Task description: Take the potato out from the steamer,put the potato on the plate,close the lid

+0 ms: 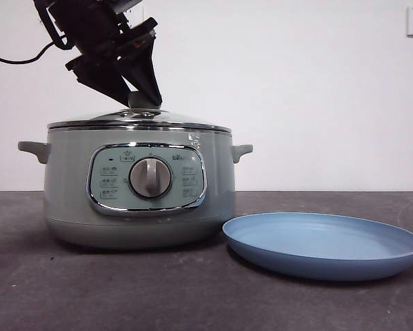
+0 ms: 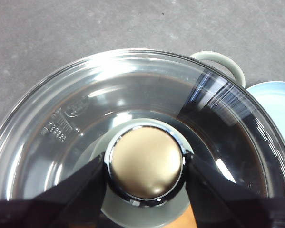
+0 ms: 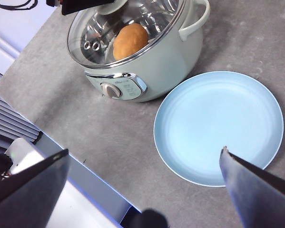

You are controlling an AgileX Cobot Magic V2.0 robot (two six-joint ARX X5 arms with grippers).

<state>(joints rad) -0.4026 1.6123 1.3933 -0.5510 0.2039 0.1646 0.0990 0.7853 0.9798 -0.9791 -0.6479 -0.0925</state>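
The steamer (image 1: 138,189) stands on the dark grey counter (image 1: 109,289) with the lid (image 1: 138,118) seated on its rim. The left gripper (image 2: 145,167) is down over the lid, its jaws clamped on either side of the knob (image 2: 145,164). The potato (image 3: 129,40) lies inside the steamer, visible through the glass in the right wrist view. The plate (image 3: 218,126) sits on the counter just beside the steamer, apart from it, with nothing on it. The right gripper (image 3: 142,171) hangs well above the counter near the plate, jaws spread wide apart, holding nothing. A black cable (image 1: 16,58) trails from the left arm.
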